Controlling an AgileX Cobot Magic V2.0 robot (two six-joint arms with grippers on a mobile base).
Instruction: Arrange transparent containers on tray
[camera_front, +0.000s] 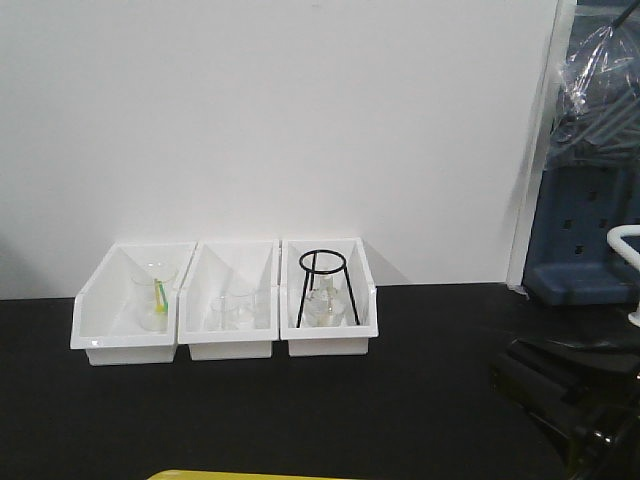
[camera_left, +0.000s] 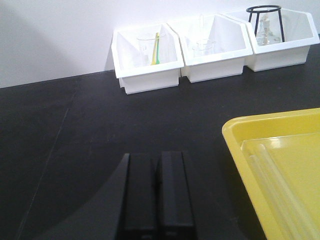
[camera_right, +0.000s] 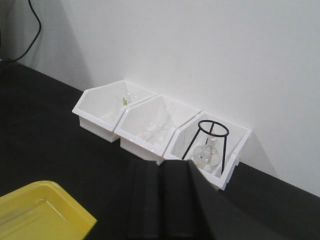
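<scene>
Three white bins stand in a row against the white wall on the black table. The left bin holds a glass beaker with a green-yellow stick; the middle bin holds clear glassware; the right bin holds a black wire stand over a glass flask.

The yellow tray lies on the table, nearer than the bins. Two clear test tubes lie side by side flat inside it, near its left rim.

The left gripper hangs over bare table left of the tray, fingers pressed together, holding nothing. The right gripper hangs before the bins, fingers likewise together and empty.
</scene>
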